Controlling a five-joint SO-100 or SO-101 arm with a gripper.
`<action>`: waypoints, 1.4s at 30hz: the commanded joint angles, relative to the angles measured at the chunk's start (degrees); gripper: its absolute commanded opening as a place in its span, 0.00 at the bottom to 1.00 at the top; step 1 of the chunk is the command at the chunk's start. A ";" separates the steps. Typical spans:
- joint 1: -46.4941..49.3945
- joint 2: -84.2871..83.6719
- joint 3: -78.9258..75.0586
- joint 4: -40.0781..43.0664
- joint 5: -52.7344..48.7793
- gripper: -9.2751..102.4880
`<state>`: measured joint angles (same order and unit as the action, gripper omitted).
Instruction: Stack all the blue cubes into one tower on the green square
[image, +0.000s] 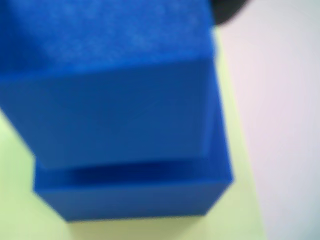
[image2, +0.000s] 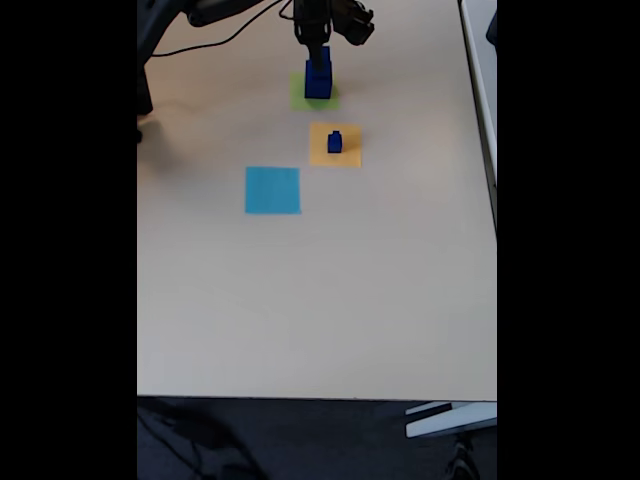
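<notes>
In the wrist view a medium blue cube (image: 115, 95) fills most of the frame, blurred. It sits on top of a larger blue cube (image: 135, 192), which rests on the green square (image: 15, 200). In the fixed view this two-cube stack (image2: 318, 78) stands on the green square (image2: 300, 98) at the far end of the table. My gripper (image2: 317, 52) reaches down onto the stack's top and looks shut on the upper cube. A dark finger edge (image: 227, 11) shows beside that cube. A small blue cube (image2: 334, 142) stands on an orange-yellow square (image2: 347, 155).
A light blue paper square (image2: 272, 190) lies left of and nearer than the orange one. The beige table (image2: 320, 300) stretches bare toward the near edge. Black cables (image2: 215, 40) and the arm base sit at the far left corner.
</notes>
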<state>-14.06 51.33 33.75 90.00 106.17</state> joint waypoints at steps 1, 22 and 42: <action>-0.62 0.88 -0.44 -1.41 -0.44 0.08; -0.79 0.70 0.35 -1.58 0.62 0.08; 0.18 1.32 1.05 -2.72 -1.05 0.11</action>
<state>-14.68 50.80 35.07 88.51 105.56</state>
